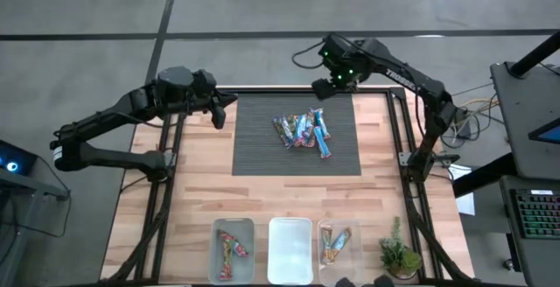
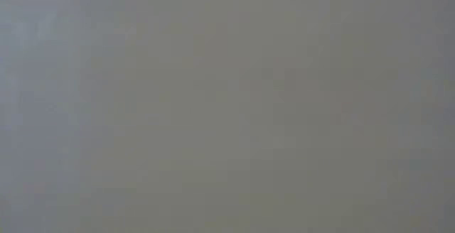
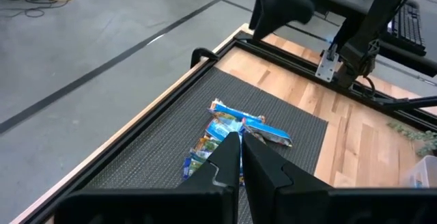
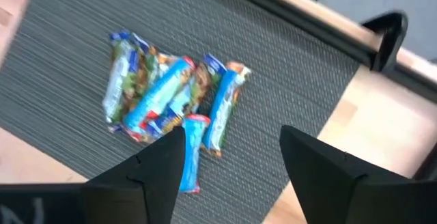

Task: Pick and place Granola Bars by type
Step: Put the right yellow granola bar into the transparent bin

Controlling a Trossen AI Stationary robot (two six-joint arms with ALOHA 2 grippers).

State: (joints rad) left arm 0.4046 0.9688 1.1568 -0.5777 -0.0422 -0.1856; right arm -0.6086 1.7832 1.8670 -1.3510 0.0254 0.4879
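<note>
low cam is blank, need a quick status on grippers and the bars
Left gripper shut, parked at mat's left edge. Right gripper open, empty, above granola bars piled on the mat. Nothing blocking the pile.

Two dark arms of slim jointed links are seen. White lettering is carried on the right arm's upper link, and green lights are lit on its wrist housing. The right gripper's fingers are black, angular and wedge-shaped. The left gripper's fingers are matte black.
</note>
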